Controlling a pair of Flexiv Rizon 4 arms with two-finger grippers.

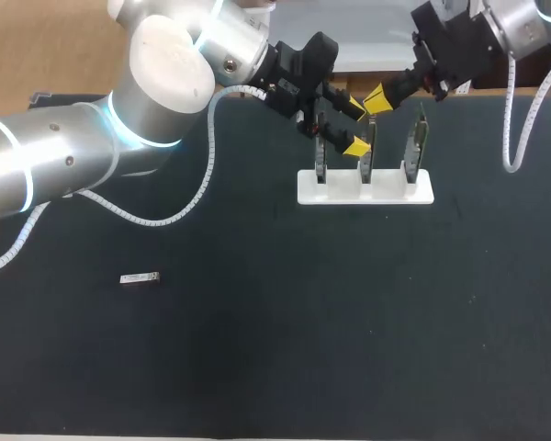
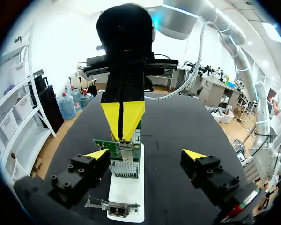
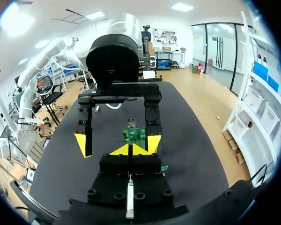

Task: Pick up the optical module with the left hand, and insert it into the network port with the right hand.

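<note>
We are working over the matte black table (image 1: 349, 349), where the white slotted rack (image 1: 386, 191) is standing near the middle of the far edge, holding three thin green boards upright so their ports are within reach. Our left gripper (image 2: 145, 159) is hanging spread wide either side of that rack, gripping nothing, while our right gripper (image 3: 131, 150) is pressing its yellow tips together over the middle board (image 2: 124, 152). The module (image 1: 140, 277), a small silvery bar, is lying flat toward the left edge, well apart from both, so we judge the pick is not yet done.
</note>
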